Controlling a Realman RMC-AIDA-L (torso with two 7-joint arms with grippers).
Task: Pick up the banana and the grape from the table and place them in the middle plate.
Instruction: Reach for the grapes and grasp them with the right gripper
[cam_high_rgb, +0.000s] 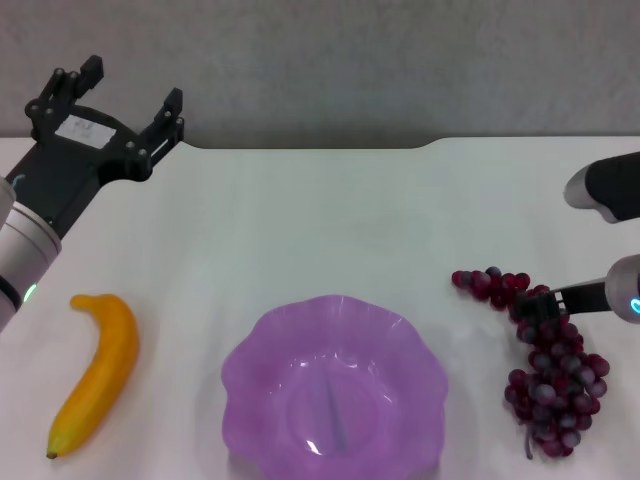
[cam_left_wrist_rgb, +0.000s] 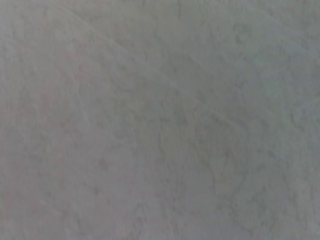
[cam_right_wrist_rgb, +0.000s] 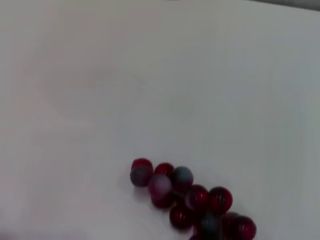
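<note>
The banana (cam_high_rgb: 95, 370) lies on the white table (cam_high_rgb: 330, 220) at the front left, left of the purple scalloped plate (cam_high_rgb: 250, 350), which holds nothing. The grape bunch (cam_high_rgb: 550, 370) lies on the table right of the plate. Its end also shows in the right wrist view (cam_right_wrist_rgb: 190, 195). My left gripper (cam_high_rgb: 125, 95) is open and empty, raised over the table's far left corner, well behind the banana. My right gripper (cam_high_rgb: 545, 303) comes in from the right edge and is at the upper part of the bunch.
A grey wall (cam_high_rgb: 350, 60) stands behind the table's notched far edge. The left wrist view shows only a blurred grey surface (cam_left_wrist_rgb: 160, 120). Bare tabletop lies between the plate and the far edge.
</note>
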